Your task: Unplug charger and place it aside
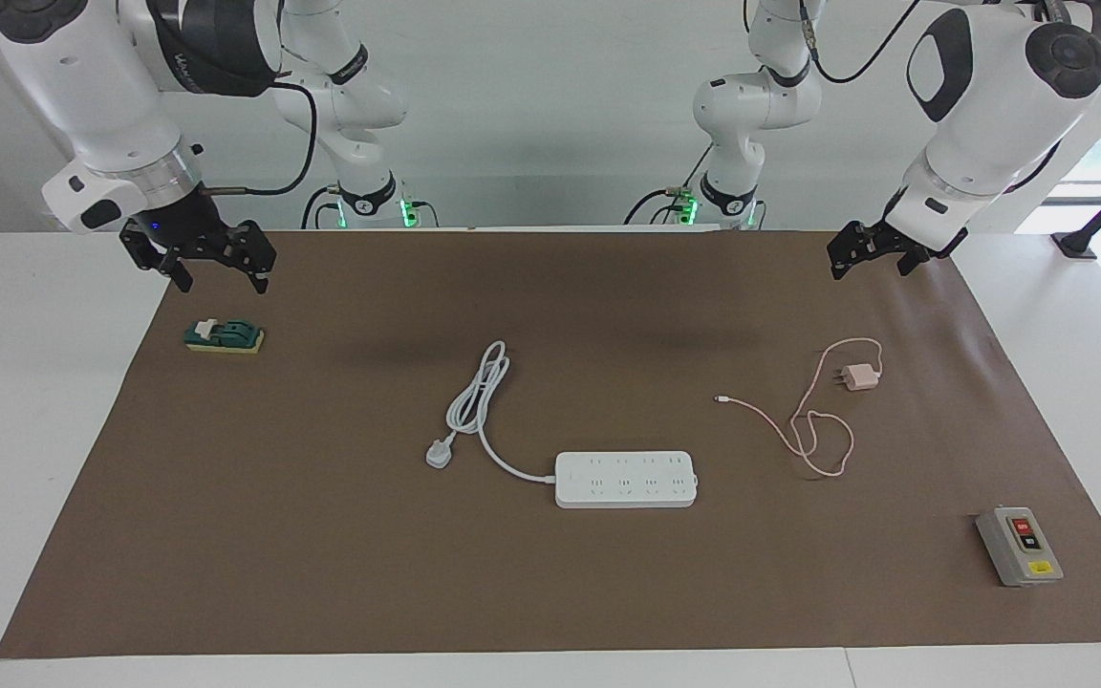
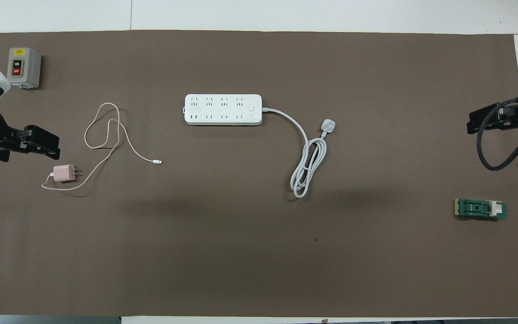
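The pale pink charger [image 1: 861, 376] [image 2: 63, 173] lies on the brown mat toward the left arm's end. Its prongs are bare and it sits well apart from the white power strip [image 1: 625, 479] [image 2: 223, 109]. Its thin pink cable [image 1: 813, 430] [image 2: 106, 135] loops loosely over the mat beside it. My left gripper [image 1: 871, 269] [image 2: 45, 146] hangs open and empty over the mat near the charger, not touching it. At the right arm's end my right gripper [image 1: 224, 285] [image 2: 488, 121] hangs open and empty above the mat's edge.
The power strip's thick white cord and plug [image 1: 474, 401] [image 2: 308, 162] lie coiled beside it. A grey switch box [image 1: 1019, 546] [image 2: 23, 67] stands farther from the robots than the charger. A green knife switch [image 1: 224, 336] [image 2: 480, 209] lies near the right gripper's area.
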